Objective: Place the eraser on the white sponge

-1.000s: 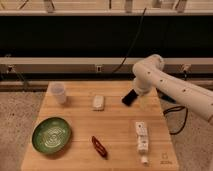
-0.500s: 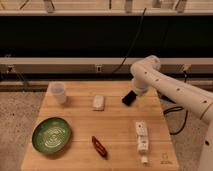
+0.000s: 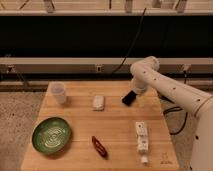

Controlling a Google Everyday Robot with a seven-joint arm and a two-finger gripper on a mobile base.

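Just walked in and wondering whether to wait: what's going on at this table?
The robot's one white arm holds the eraser, tilted, in its end effector over the far right part of the wooden table. The white sponge lies just to the left with nothing on it, so the placing is not yet done. A cup, green plate, dark red object and white segmented block sit apart.

One camera, set high before the desk (image 3: 115, 131), looks down on its whole top from mid-distance; the gripper (image 3: 132, 95) hovers right of centre.
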